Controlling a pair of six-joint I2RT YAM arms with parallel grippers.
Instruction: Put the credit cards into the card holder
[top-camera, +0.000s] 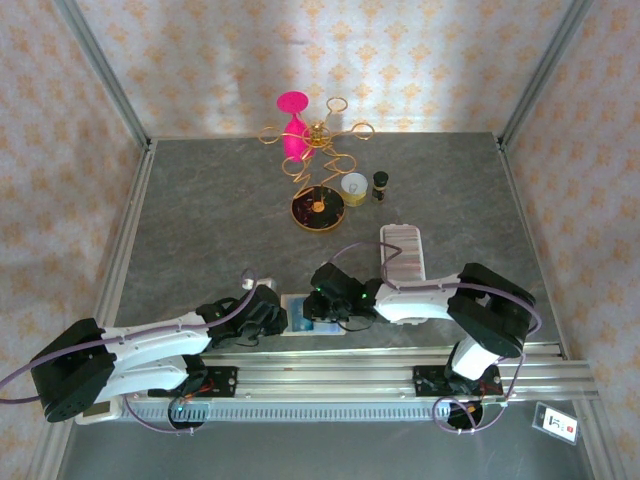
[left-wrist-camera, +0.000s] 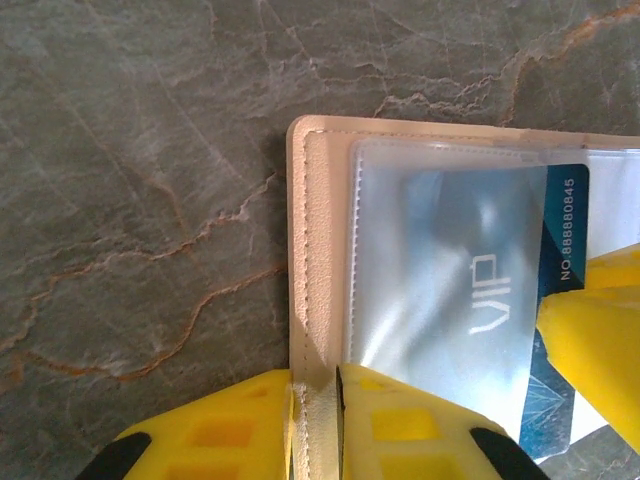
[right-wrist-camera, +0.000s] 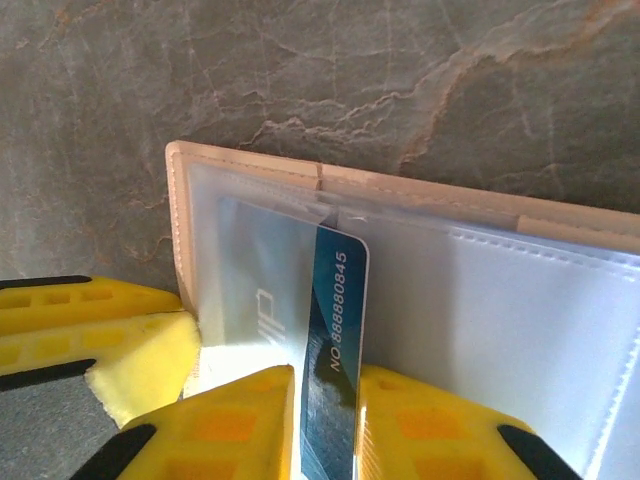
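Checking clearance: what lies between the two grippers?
The open card holder, a blue credit card partly in its sleeve, spans left gripper to right gripper; top external view.

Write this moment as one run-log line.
left tool: shut on holder edge | right tool: part open around card | card: partly inside clear sleeve

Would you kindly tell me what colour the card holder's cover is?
The card holder is cream-beige; left wrist view shows it best.
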